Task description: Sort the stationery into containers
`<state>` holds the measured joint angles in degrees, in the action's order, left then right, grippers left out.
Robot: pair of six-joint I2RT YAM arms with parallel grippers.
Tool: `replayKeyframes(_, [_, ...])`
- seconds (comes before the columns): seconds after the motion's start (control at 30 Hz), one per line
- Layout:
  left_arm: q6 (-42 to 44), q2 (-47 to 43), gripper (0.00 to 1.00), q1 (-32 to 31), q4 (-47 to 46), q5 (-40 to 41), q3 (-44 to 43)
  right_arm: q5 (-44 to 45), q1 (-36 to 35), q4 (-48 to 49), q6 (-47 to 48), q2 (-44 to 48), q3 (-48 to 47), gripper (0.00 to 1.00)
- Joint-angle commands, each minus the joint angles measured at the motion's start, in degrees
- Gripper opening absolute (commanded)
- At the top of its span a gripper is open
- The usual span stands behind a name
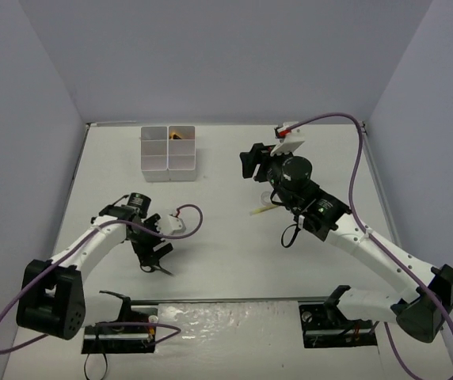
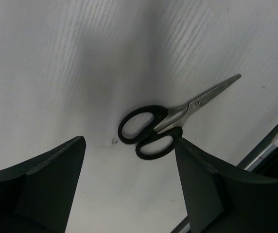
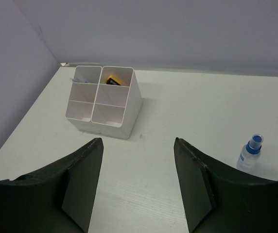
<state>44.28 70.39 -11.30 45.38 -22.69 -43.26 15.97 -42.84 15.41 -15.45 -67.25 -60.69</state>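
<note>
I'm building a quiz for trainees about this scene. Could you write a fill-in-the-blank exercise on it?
1. The scissors have ___ handles.
2. The bottle has a ___ cap.
3. The container has ___ compartments.
Missing words: black; blue; six.

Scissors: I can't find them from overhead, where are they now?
The scissors lie flat on the left side of the table near its front edge; the left wrist view shows them just beyond the open left gripper.
</note>
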Motion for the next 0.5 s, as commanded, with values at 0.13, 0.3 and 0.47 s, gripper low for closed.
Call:
replayKeyframes(0.13, [-0.1,7.2,0.53,-2.5,-9.5,6.3,-2.2,3.9,-0.9,2.6,-1.3,0.3,1.4,0.58])
replayKeyframes(0.3, [1.0,5.5,0.48,-1.6,-8.4,2.7,-2.7,4.7,-0.9,2.4,-0.6,2.2,3.1,0.58])
replayKeyframes(0.47, [2.3,5.7,0.42,-1.6,-7.4,4.8,-3.6,5.7,-0.9,0.9,0.5,3.8,3.3,0.59])
